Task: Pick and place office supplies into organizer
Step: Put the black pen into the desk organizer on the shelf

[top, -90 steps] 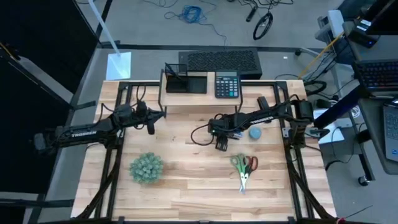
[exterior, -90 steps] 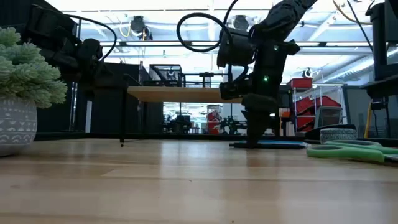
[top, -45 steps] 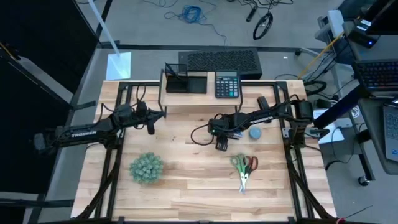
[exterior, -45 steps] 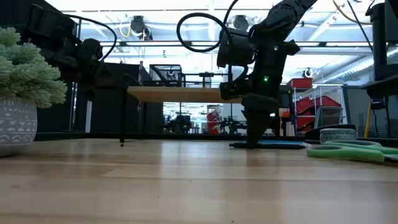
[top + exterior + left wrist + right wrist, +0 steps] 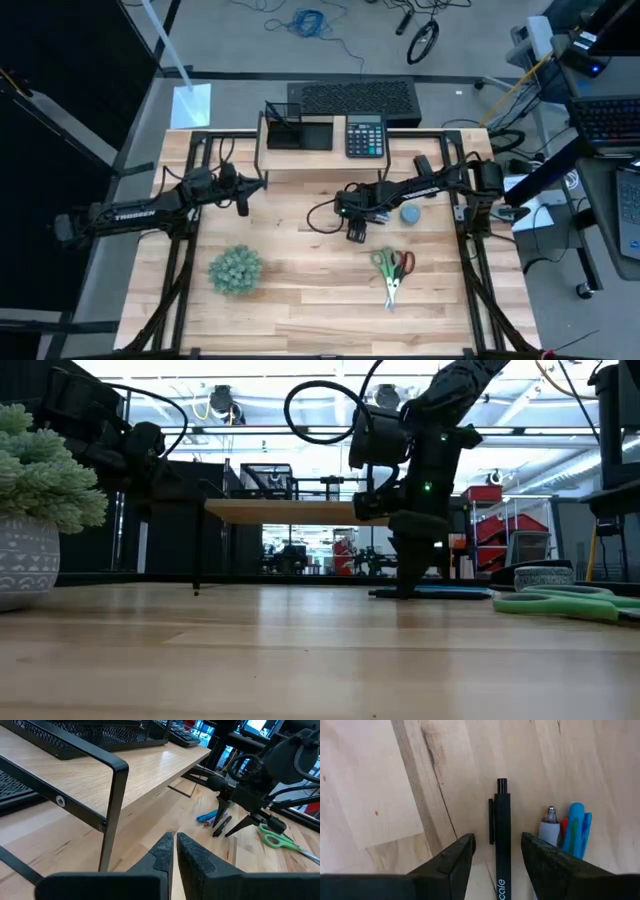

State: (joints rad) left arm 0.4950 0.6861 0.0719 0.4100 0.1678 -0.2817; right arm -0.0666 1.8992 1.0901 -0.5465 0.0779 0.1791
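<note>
Hovering low over the light wooden table [image 5: 300,290], the right gripper [image 5: 497,851] has not shifted over the last second: its jaws stand spread, straddling the slim black pen [image 5: 502,845] that lies flat between them, untouched, with the blue pens [image 5: 576,830] just beside it. No squeeze has begun, so the pick is judged still pending. The black mesh organizer [image 5: 298,127] sits well apart on the wooden riser shelf [image 5: 300,158]. The left gripper [image 5: 172,851] waits near that shelf, jaws pressed almost together, empty.
</note>
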